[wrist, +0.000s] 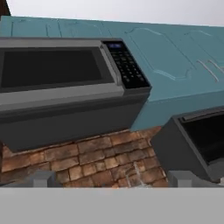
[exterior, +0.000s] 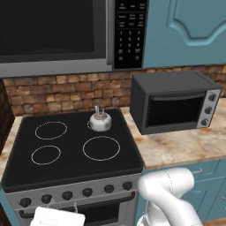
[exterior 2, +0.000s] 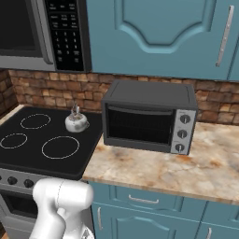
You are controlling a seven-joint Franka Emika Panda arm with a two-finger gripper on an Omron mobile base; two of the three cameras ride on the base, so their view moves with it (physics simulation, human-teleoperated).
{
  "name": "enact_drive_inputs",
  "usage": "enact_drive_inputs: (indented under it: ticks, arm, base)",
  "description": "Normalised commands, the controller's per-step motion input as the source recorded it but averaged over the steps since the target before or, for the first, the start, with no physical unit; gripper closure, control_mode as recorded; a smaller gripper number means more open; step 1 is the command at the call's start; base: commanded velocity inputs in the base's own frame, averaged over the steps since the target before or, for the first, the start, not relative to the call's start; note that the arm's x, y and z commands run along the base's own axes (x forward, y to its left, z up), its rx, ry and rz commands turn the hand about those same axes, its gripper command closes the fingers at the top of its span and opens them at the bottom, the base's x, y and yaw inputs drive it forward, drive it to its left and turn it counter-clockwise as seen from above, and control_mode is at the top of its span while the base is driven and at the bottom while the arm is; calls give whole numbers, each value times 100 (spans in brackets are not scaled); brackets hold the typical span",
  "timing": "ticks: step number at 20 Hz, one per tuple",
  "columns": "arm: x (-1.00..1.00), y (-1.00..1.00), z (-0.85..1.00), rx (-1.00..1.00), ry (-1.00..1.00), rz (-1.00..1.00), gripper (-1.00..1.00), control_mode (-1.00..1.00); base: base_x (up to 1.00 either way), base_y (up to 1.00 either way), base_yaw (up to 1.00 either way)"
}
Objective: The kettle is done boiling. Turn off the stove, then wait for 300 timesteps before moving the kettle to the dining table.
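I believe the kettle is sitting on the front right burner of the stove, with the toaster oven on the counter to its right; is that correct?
Not quite. The kettle sits on the back right burner of the stove; the front right ring is bare. The left base view shows this clearly. The toaster oven is indeed on the counter to its right.

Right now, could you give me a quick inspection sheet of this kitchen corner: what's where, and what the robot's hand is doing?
Surface: black stove set into a beige stone counter.
Job's things: silver kettle upright on the stove's back right; black knobs along the front.
Clutter: black toaster oven on the counter, right of the stove.
Hand: the hand is open, holding nothing, pointing at the brick wall under the microwave.
Cables: nothing seen.
Surroundings: teal cabinets.
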Motion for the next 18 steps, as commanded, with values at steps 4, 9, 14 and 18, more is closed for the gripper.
enact_drive_inputs:
  ticks: [4, 9, 14, 18]
  arm:
    - [0, -22, 62, 12, -17, -2, -100, -100]
    - [0, -23, 60, 14, -15, -2, -100, -100]
    - [0, -33, 56, 15, -12, -2, -100, -100]
    - [0, -37, 51, 16, -7, -1, -100, -100]
  base:
    - [0, 0, 0]
    - [0, 0, 0]
    - [0, 0, 0]
    - [0, 0, 0]
